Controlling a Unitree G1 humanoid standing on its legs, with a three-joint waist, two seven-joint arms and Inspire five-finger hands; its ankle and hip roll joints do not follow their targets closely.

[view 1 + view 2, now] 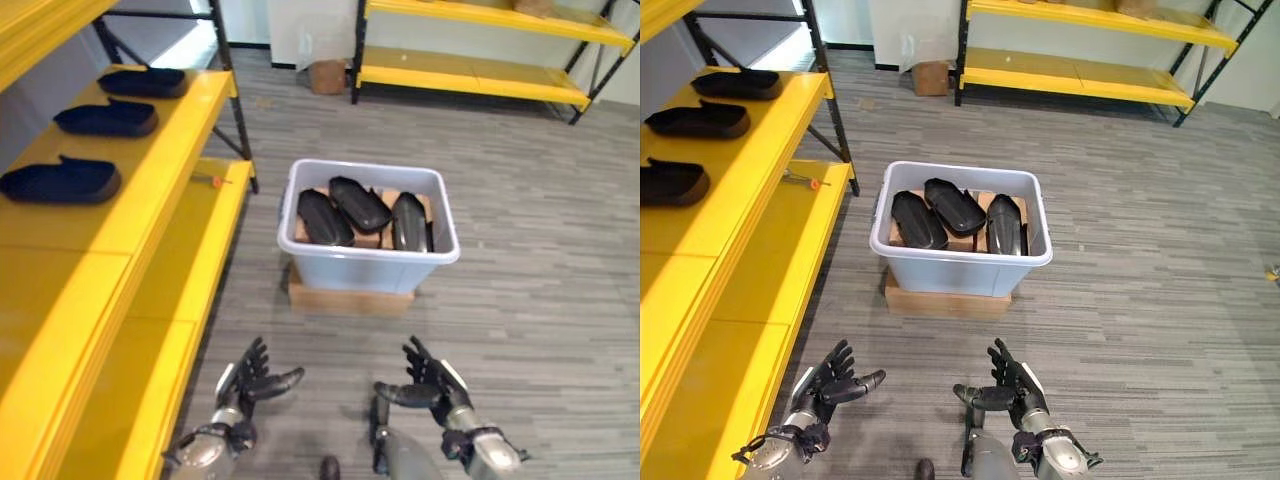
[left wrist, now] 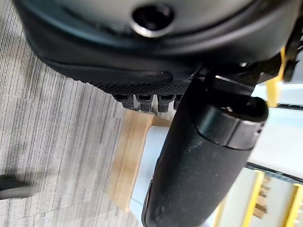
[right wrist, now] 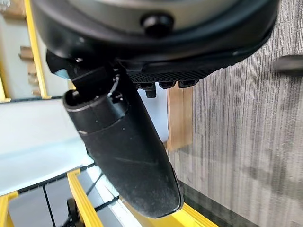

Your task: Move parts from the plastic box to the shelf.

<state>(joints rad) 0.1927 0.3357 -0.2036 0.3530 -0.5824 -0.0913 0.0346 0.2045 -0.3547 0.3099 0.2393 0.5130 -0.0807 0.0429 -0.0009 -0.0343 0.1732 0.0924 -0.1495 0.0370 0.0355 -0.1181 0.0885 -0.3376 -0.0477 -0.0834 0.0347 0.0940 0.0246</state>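
**Still empty-handed, box straight ahead**

So, both hands low and palm-in: left hand and right hand, fingers spread and relaxed, holding nothing. Plastic box well ahead of the fingertips on a wooden block, three black parts still inside. Shelf off beyond the left fingers, already carrying three placed parts. Probably best to step closer first, reach over the rim, grab the top part along its long sides, lift clear before swinging shelfward. Small orange-handled tool on the lower level, worth avoiding. No readable labels or writing anywhere.
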